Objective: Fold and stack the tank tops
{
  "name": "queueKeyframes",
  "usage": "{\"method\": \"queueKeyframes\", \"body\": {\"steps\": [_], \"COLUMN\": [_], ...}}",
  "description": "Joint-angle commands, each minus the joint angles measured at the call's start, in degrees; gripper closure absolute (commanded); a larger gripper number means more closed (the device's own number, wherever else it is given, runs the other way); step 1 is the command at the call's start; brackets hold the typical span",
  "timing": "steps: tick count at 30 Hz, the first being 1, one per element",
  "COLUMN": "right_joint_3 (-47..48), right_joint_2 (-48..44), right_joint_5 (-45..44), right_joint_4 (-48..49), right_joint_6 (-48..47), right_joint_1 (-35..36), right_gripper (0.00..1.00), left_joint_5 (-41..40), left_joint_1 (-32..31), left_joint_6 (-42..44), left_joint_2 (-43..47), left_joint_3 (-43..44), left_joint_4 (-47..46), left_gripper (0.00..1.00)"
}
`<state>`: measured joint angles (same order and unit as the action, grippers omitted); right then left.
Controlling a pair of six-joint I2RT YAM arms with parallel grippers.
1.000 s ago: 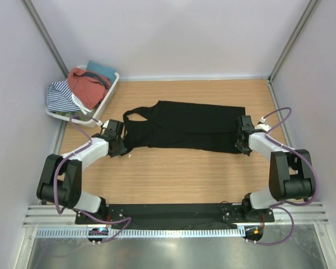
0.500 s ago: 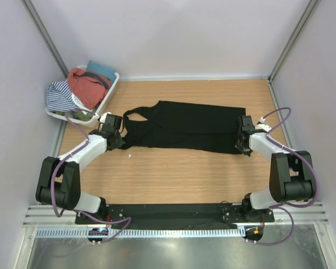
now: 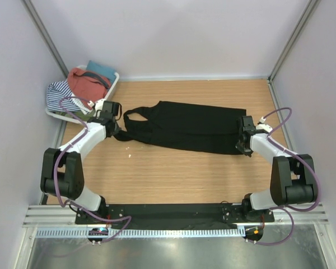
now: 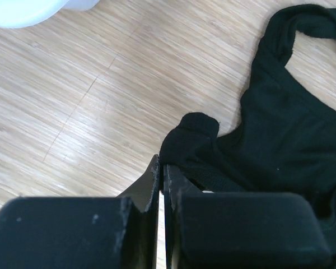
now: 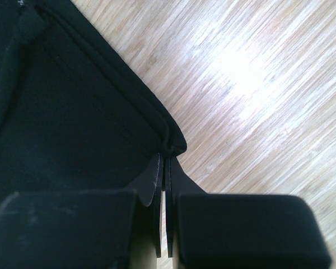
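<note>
The black tank top (image 3: 185, 126) lies stretched across the wooden table, straps to the left and hem to the right. My left gripper (image 3: 118, 134) is shut on the cloth at the strap end, and the left wrist view shows a black fold (image 4: 193, 134) pinched at the gripper (image 4: 161, 168). My right gripper (image 3: 242, 147) is shut on the near hem corner (image 5: 173, 143), which bunches at the tips of the gripper (image 5: 167, 161). The rust-red tank top (image 3: 85, 85) lies heaped in the white basket (image 3: 108, 95) at the far left.
The basket also holds a striped cloth (image 3: 59, 94) hanging over its left rim and a teal cloth (image 3: 101, 69). Grey walls close in the table on the left, back and right. Bare wood (image 3: 179, 174) lies between the black top and the arm bases.
My left gripper has shut on the strap end and moved away and left toward the basket, drawing that end of the black top with it. The right gripper has held still.
</note>
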<state>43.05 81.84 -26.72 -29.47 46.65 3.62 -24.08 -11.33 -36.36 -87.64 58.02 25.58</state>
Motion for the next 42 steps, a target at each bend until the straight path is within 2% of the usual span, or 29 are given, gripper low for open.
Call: {"method": "queueKeyframes", "body": {"steps": [1, 11, 21, 24, 25, 27, 28, 29, 31, 39, 40, 42], "right_joint_3": [0.46, -3.49, -7.27, -8.59, -8.77, -9.3, -9.47, -9.91, -10.35, -5.7, -4.82, -2.45], "right_joint_2": [-2.65, -7.39, -14.25, -16.18, -16.71, -18.03, -18.47, -19.0, -20.57, -20.59, -20.24, -19.01], "right_joint_5": [-0.7, 2.28, 7.21, 6.6, 5.9, 4.93, 4.75, 4.75, 4.66, 0.01, -0.61, -1.75], "right_joint_4": [-1.64, -3.83, -8.4, -9.54, -9.98, -11.13, -11.39, -11.48, -11.74, -12.89, -12.89, -11.58], "right_joint_6": [-0.6, 0.89, 2.74, 3.35, 3.62, 4.84, 5.29, 5.55, 6.69, 6.35, 6.0, 4.15], "right_joint_1": [-0.28, -0.28, -0.36, -0.28, -0.28, -0.28, -0.28, -0.28, -0.28, -0.28, -0.28, -0.28], "right_gripper": [0.99, 0.99, 0.99, 0.99, 0.99, 0.88, 0.82, 0.68, 0.58, 0.55, 0.54, 0.54], "left_joint_5": [-3.08, -2.81, -9.93, -8.98, -8.45, -6.7, -6.08, -5.38, -3.62, -1.59, -1.59, 4.18], "left_joint_1": [0.44, 2.37, 4.83, 4.83, 4.83, 4.92, 4.83, 4.92, 4.83, 4.83, 4.83, 4.83], "left_joint_6": [-0.29, -8.8, -15.93, -16.82, -16.81, -16.81, -16.29, -15.94, -14.45, -9.7, -9.17, -5.33], "left_joint_2": [0.7, 7.99, 12.66, 12.75, 12.67, 12.58, 12.75, 13.01, 14.06, 18.02, 18.37, 18.9], "left_joint_3": [0.79, -5.63, -4.49, -5.55, -5.9, -6.95, -7.39, -8.18, -8.8, -8.01, -7.49, -6.78], "left_joint_4": [1.66, 6.14, 16.69, 17.31, 16.7, 15.21, 14.41, 13.62, 11.25, 7.73, 7.55, 3.02], "left_gripper": [1.0, 1.0, 1.0, 1.0, 0.97, 0.91, 0.77, 0.7, 0.59, 0.46, 0.41, 0.36]}}
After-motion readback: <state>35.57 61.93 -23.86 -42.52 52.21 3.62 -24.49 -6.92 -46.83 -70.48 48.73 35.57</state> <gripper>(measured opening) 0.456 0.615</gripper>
